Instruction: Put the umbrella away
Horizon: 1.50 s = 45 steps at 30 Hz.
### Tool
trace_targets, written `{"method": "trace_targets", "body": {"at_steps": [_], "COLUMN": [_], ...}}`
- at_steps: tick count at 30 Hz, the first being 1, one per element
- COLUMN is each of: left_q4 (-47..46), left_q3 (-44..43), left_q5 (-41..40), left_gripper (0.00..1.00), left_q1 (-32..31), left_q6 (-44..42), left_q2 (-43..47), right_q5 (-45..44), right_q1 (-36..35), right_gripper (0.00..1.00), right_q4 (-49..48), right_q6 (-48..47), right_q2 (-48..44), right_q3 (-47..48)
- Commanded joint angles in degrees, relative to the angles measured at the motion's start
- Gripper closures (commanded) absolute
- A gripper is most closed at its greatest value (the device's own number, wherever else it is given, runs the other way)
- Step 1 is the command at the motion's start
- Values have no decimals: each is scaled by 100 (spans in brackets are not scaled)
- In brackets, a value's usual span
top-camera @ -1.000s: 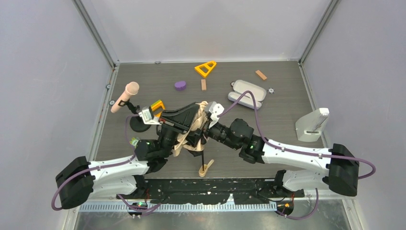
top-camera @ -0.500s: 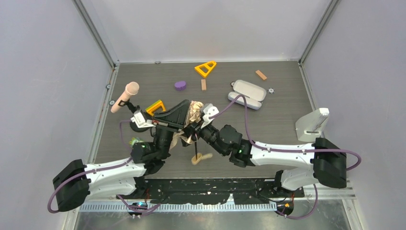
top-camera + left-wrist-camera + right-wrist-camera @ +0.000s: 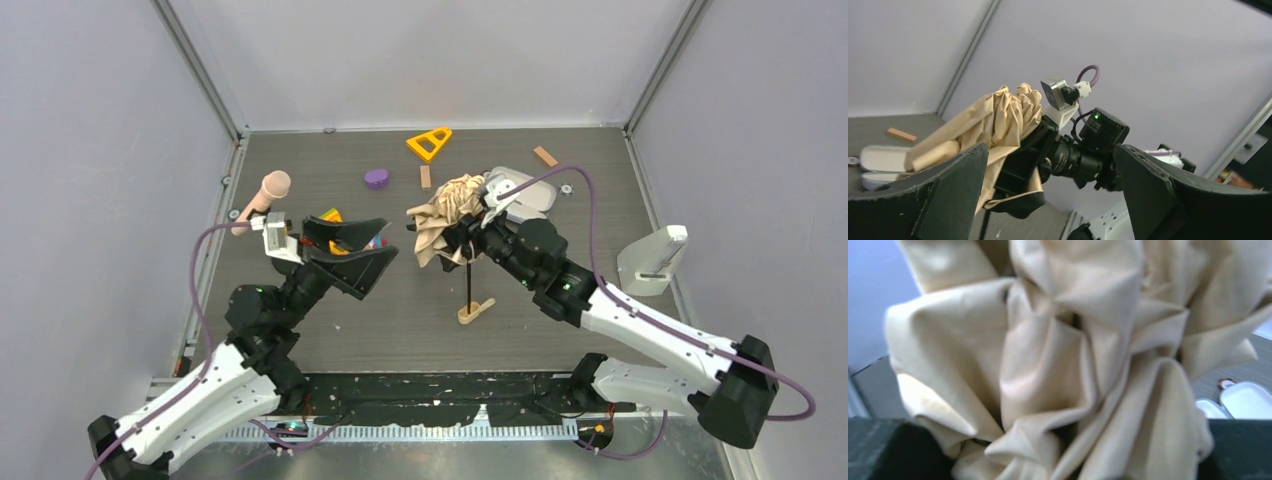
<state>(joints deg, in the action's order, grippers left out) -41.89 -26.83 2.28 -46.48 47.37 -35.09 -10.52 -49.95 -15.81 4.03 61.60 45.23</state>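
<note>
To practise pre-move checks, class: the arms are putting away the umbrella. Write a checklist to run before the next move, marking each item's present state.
1. Right gripper clamped on the umbrella: ok.
2. Left gripper open, apart from the umbrella: ok.
3. Canopy folded neatly: not ok, bunched loose.
4. Shaft collapsed: not ok, extended down to the handle.
5. Handle clear of the table: cannot tell.

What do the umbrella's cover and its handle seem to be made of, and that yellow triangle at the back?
The umbrella's cover looks like thin woven cloth, matte beige: it crumples into soft, deep folds. The handle is tan and could be wood or plastic; it is too small to tell. The yellow triangle seems to be hard plastic or painted wood, with crisp edges and an even colour.
</note>
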Motion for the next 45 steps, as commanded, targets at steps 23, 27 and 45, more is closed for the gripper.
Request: {"method": "trace_targets", "body": {"at_steps": [23, 27, 45], "left_q4": [-190, -620, 1486], "left_q3": [506, 464, 58], "left_q5": [4313, 4266, 4726], "left_gripper": [1, 0, 100], "left_q1": [-44, -53, -335], "left_q6": [-1195, -1172, -1322], "left_q2": [-1253, -1535, -988], "right_q5": [4340, 4473, 3927], "right_q1": [932, 927, 1022], "right_gripper": [94, 94, 94], "right_q4": [1055, 1058, 2094], "right_q6": [1772, 1763, 1211], "right_q2": [-1226, -1246, -1153], "right_q3": [973, 1004, 1212]}}
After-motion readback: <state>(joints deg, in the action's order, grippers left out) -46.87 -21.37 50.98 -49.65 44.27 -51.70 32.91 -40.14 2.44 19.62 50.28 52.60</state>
